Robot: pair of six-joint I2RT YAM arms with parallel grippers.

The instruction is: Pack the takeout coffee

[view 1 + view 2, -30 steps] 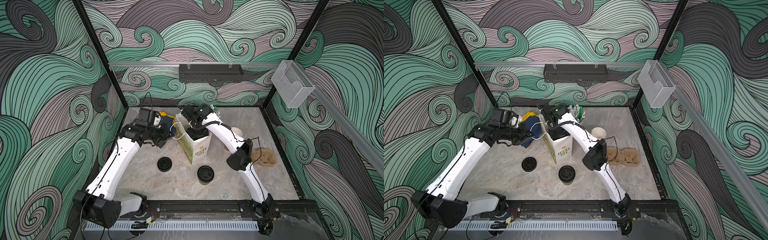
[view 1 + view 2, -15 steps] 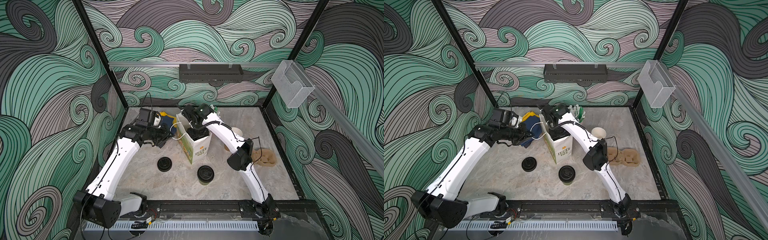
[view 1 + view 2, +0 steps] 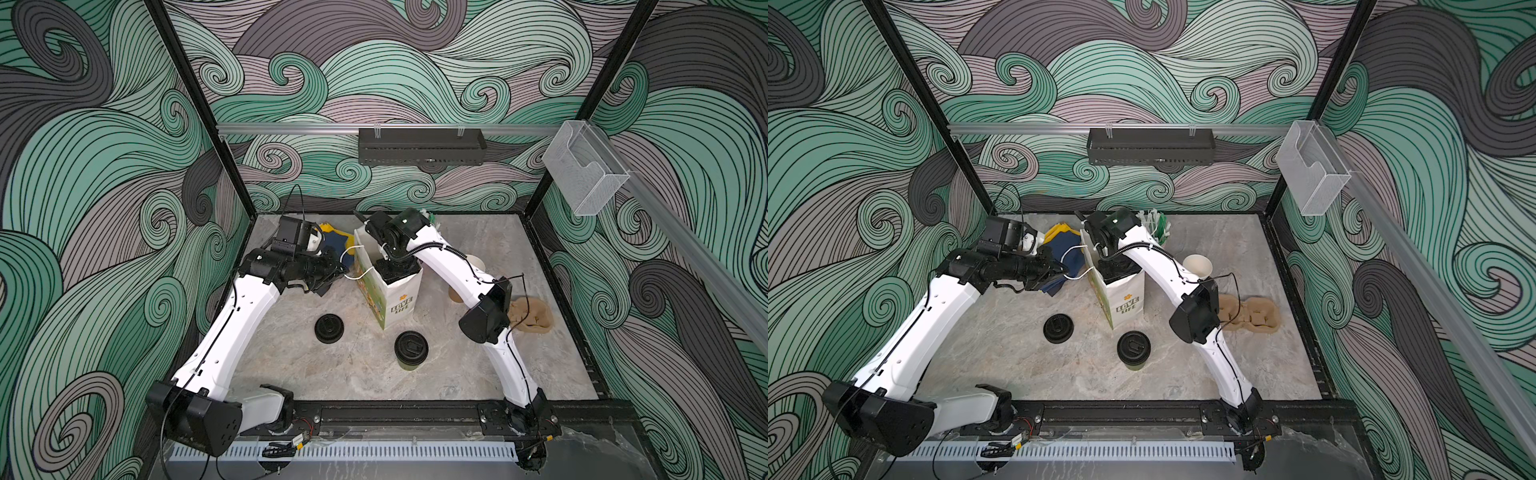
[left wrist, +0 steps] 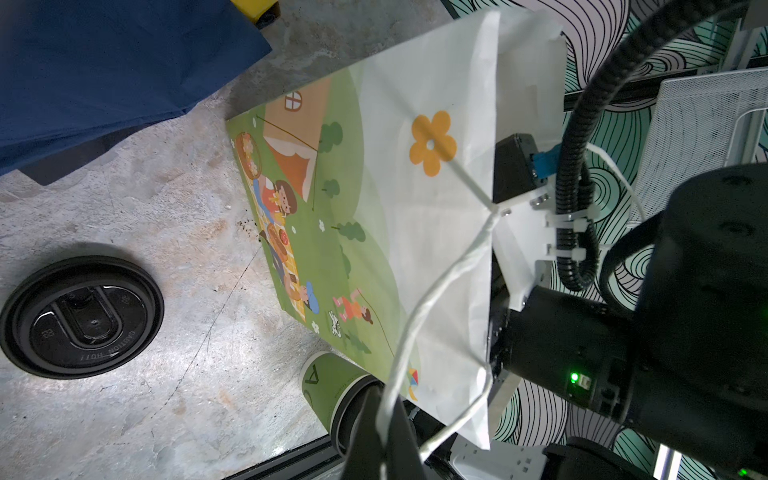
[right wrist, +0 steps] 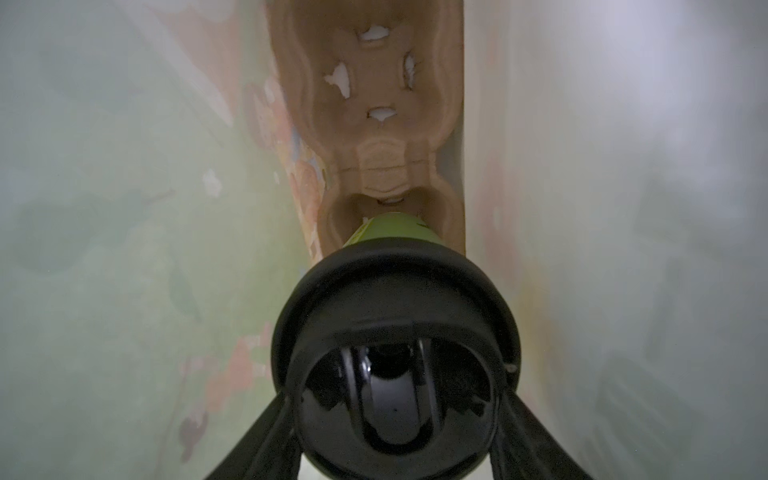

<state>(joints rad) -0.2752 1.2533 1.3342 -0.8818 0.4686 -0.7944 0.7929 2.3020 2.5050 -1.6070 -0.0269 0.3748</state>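
Almost nothing has just changed. Against the top views from a second and half a second earlier, the left arm stands in the same pose, the right has moved only slightly sideways, and no object has shifted, so this reads as a pause at the bottom of a placement. The right hand (image 5: 395, 399) is sunk deep inside the white printed paper bag (image 3: 397, 297), its fingers closed on either side of the black sip lid of a lidded olive-green cup (image 5: 395, 291). The cup's base points into the near pocket of the pulp cup carrier (image 5: 374, 124) lying on the bag's floor; whether it is fully seated there cannot be told. The left hand (image 4: 382, 432) is clamped shut on the bag's white twine handle (image 4: 436, 291), drawing that side outward and steadying the bag. For the task, the first coffee looks as good as packed, waiting only on release. The second lidded cup (image 3: 410, 347) stands upright on the tabletop (image 3: 332, 374) just in front of the bag, where it stood in the earlier frame, with a loose black lid (image 3: 328, 328) lying near it.
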